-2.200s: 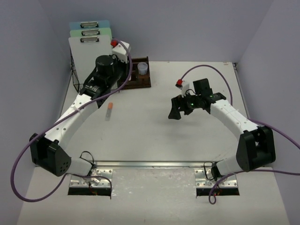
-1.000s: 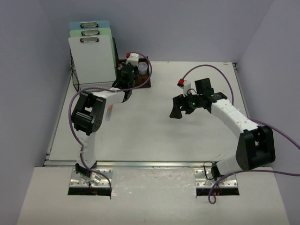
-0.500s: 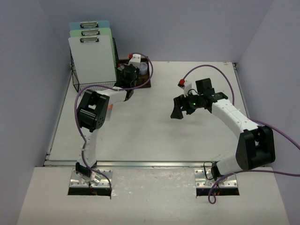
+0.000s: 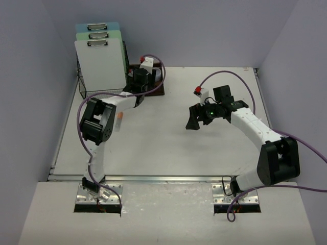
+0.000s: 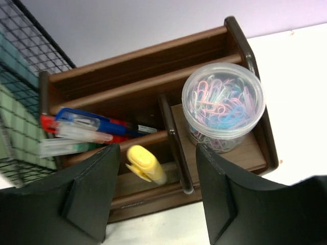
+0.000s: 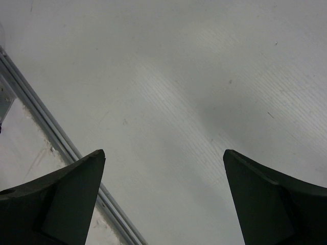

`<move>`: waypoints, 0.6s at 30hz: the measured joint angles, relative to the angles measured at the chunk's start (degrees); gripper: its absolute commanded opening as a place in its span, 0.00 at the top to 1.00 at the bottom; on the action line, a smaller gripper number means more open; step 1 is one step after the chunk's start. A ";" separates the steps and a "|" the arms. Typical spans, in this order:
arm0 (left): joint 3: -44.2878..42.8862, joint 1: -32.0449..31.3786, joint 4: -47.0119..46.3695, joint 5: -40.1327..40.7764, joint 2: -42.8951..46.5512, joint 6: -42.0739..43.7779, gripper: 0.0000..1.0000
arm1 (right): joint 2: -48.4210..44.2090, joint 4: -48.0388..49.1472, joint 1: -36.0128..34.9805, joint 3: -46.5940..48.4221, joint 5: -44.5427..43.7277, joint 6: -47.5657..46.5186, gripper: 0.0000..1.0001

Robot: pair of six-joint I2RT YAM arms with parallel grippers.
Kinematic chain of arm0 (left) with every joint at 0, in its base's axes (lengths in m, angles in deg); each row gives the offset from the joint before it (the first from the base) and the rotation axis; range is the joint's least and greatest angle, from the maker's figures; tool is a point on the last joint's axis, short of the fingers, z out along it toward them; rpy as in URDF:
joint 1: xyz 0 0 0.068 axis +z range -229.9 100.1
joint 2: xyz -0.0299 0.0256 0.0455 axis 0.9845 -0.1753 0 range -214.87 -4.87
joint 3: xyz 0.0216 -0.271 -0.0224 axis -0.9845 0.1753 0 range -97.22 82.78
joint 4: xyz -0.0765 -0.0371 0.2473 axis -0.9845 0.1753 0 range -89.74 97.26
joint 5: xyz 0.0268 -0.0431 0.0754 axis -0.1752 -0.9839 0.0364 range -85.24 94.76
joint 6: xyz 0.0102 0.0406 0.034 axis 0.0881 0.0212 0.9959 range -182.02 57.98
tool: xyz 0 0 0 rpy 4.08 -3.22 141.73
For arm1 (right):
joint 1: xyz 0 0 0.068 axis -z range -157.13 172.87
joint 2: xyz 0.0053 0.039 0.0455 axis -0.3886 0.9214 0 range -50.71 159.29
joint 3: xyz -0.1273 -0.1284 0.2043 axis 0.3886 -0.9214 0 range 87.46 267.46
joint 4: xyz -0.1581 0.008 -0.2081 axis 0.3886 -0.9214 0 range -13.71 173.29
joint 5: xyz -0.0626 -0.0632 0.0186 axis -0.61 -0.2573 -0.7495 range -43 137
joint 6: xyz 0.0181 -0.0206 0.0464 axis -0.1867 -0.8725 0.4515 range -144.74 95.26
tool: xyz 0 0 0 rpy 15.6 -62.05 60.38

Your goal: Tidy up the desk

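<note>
1. Desk (image 4: 168,148) first: it spreads flat and white under both hands, directly below the right gripper (image 6: 163,153), and it carries the organiser tray (image 5: 133,76) that the left gripper (image 5: 157,168) is peering into.
2. Handling call: rigid, heavy, going nowhere, so nobody grips the desk itself. Its smooth matte top should let small items skate, so I'd pinch any loose bit across its middle.
3. Left gripper: jaws partly apart, holding nothing. A yellow piece (image 5: 145,164) (a highlighter, maybe) lies between them in the tray's front slot, touching neither finger.
4. Right gripper: jaws spread wide, empty, bare tabletop beneath.
5. Count time! One tub of paper clips (image 5: 223,107) ahead-right of the left fingers and one yellow piece. At least three pens (image 5: 76,127) sit ahead-left, overlapping, so no firm tally. Three clipboards (image 4: 99,51) stand in one wire rack (image 4: 82,89) off to that hand's left.
6. One orange-tipped stick (image 4: 119,121) lies on the desk behind the left hand, beside the arm's elbow: my guess for the next pickup.
</note>
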 measured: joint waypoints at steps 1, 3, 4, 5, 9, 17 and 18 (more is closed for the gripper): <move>0.00 0.02 1.03 -0.06 0.93 -0.10 0.41 | 0.00 -0.08 0.00 0.00 0.10 0.01 0.01; 0.62 0.13 2.75 -0.29 3.91 -0.66 0.42 | 0.00 -0.21 0.00 0.00 0.24 0.02 0.01; 1.91 0.24 3.59 -0.45 6.55 -1.14 0.42 | -0.02 -0.16 0.00 0.00 0.30 0.04 0.01; 3.82 0.32 4.53 -0.54 10.13 -1.61 0.42 | -0.02 -0.19 0.00 0.00 0.33 0.04 0.01; 10.80 1.21 6.91 -0.54 26.43 -3.21 0.45 | -0.17 -0.09 0.02 0.00 0.42 0.04 0.01; 24.06 3.29 15.44 -0.19 45.60 -5.25 0.44 | -0.28 -0.07 0.02 0.00 1.12 1.33 0.01; 25.80 3.55 17.68 -0.23 45.20 -5.48 0.44 | -0.28 -0.04 0.02 0.00 1.21 1.44 0.01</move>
